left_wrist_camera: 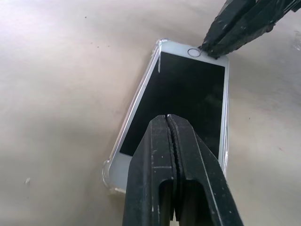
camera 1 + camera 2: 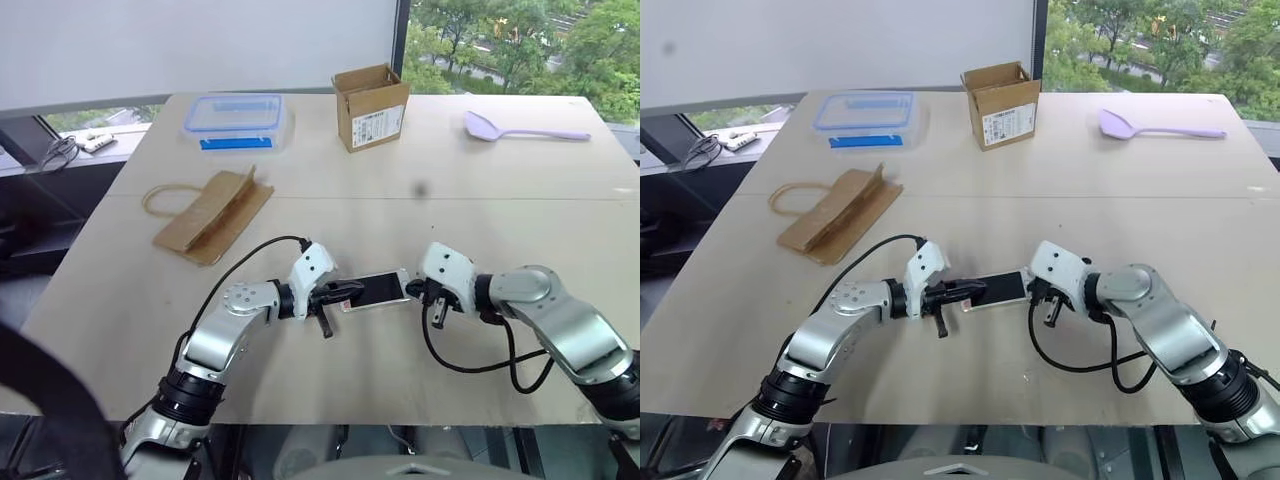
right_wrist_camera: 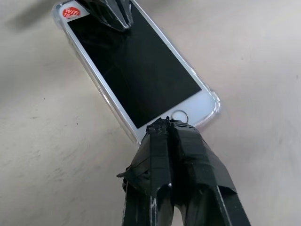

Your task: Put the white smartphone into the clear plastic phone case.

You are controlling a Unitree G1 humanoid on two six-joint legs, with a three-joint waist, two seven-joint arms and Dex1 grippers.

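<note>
The white smartphone (image 2: 378, 290) lies face up on the table, black screen showing, between my two grippers. It sits inside the clear plastic phone case (image 1: 107, 170), whose see-through rim and bumper corners (image 3: 215, 106) show around its edge. My left gripper (image 2: 345, 292) is shut, its closed tips (image 1: 168, 118) over the screen end that carries a red sticker. My right gripper (image 2: 412, 290) is shut too, its closed tips (image 3: 167, 124) at the home-button end. Neither gripper clasps the phone.
A flat brown paper bag (image 2: 212, 215) lies at the left. Behind it stands a clear food box with a blue-rimmed lid (image 2: 237, 122). An open cardboard box (image 2: 370, 107) stands at the back middle and a lilac spoon (image 2: 520, 128) lies at the back right. The table's front edge is close.
</note>
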